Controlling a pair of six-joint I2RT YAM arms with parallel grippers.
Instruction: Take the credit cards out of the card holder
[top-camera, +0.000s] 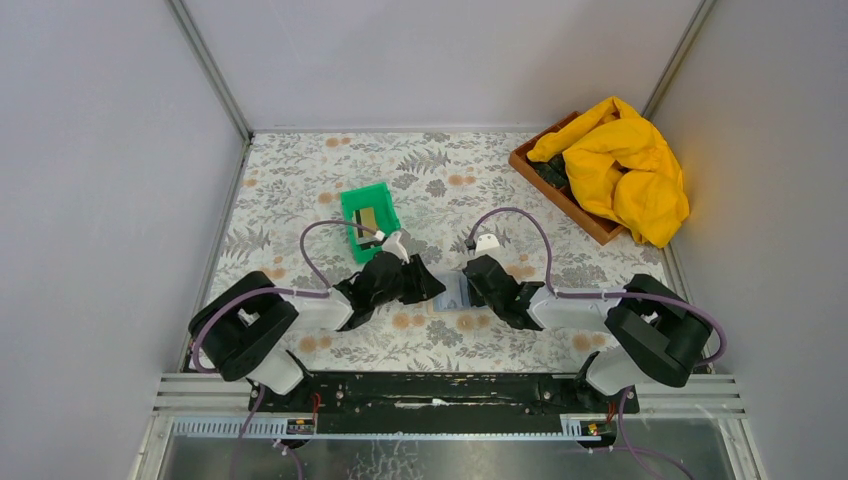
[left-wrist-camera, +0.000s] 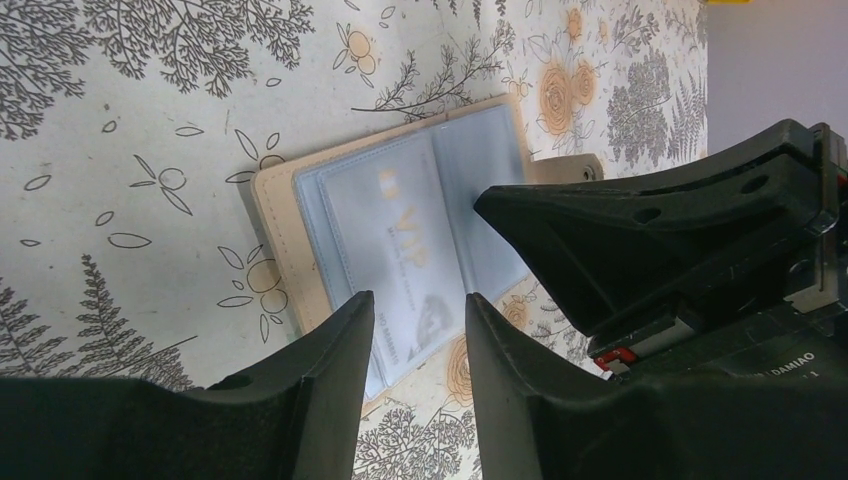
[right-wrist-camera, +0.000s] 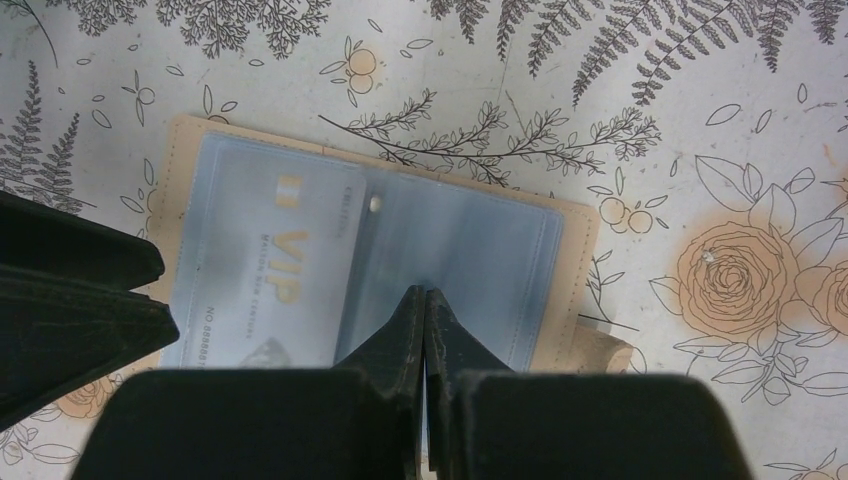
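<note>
Right gripper (right-wrist-camera: 425, 300) covers the card holder (right-wrist-camera: 480, 250); green bin (top-camera: 352, 212) behind.

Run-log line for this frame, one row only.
card holder open flat | VIP card inside sleeve | left tool open near card edge | right tool shut, tip on holder | green bin farther back

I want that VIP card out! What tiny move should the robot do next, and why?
Probably move the left gripper further in to the VIP card: its open fingers are still short of the card's edge, while the shut right gripper pins the card holder.
</note>
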